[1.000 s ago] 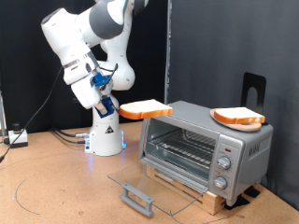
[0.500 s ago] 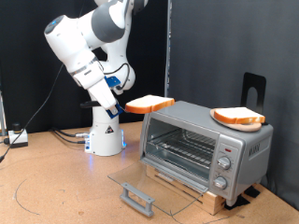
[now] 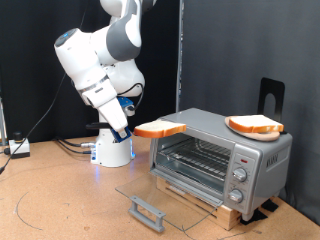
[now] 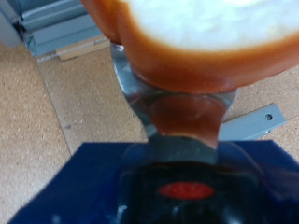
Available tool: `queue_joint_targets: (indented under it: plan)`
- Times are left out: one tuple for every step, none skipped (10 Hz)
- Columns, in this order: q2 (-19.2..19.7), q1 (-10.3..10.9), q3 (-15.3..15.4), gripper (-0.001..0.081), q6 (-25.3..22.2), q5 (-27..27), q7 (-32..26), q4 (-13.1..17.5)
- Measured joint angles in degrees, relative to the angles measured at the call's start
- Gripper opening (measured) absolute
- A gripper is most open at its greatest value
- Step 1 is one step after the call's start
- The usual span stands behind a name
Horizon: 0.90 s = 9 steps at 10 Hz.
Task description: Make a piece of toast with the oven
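gripper (image 3: 133, 129) holding a spatula with the piece of toast (image 3: 162, 127) flat on it, just beside the oven (image 3: 220, 153) with its door (image 3: 165, 195) open, second slice (image 3: 254, 125) on top.

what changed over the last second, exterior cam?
The arm lowered, carrying the bread slice on a spatula down from above the toaster oven roof to about roof height, beside the open front. The gripper keeps hold of the spatula. Unchanged: second slice on the roof, glass door folded down.
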Motion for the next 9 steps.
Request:
queue_joint_targets:
  plan:
    - [0.1,0.0,0.9,0.0396,1.7,-1.0,0.1,-0.2]
    - [0.5,0.0,2.1,0.0396,3.5,-1.6,0.9,-0.2]
    - [0.9,0.0,3.5,0.0396,5.0,-1.7,1.7,-0.2]
    - [1.2,0.2,4.9,0.0396,6.1,-1.7,1.8,-0.2]
    - [1.4,0.5,6.4,0.0396,6.7,-1.7,2.0,-0.2]
    - [1.5,0.9,7.9,0.0396,7.0,-1.7,2.6,-0.2]
    - [1.5,1.5,9.5,0.0396,7.8,-1.7,3.6,-0.4]
    - [1.5,2.1,11.3,0.0396,9.0,-1.6,5.1,-0.7]
    - [1.5,2.5,13.2,0.0396,10.5,-1.6,6.9,-1.2]
